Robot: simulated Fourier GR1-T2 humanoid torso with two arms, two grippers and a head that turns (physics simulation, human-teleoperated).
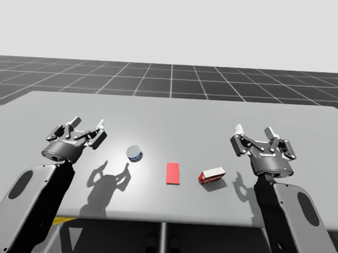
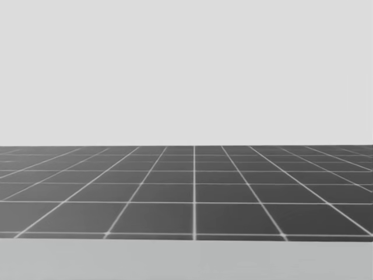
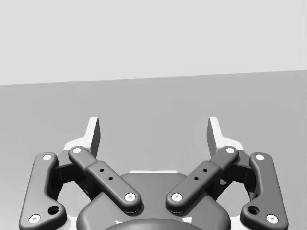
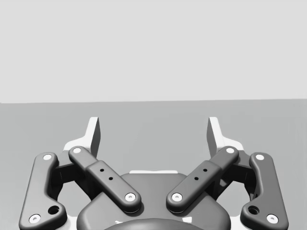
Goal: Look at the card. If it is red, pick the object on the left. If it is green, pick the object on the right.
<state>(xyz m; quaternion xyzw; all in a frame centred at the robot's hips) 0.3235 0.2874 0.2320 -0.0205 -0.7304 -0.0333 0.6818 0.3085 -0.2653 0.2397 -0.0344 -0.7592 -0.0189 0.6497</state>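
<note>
Red card (image 1: 173, 173), red box (image 1: 212, 175), apparently blue can (image 1: 134, 153), singly; left hand (image 1: 88, 123), right hand (image 1: 254, 130) released.

A red card (image 1: 173, 173) lies flat — between blue can (image 1: 134, 153) and red box (image 1: 212, 176).

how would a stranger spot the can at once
On the grey table, find the flat red card near the middle. Left of it sits the blue can, round with a pale top, unlike the red box on the card's right.
</note>
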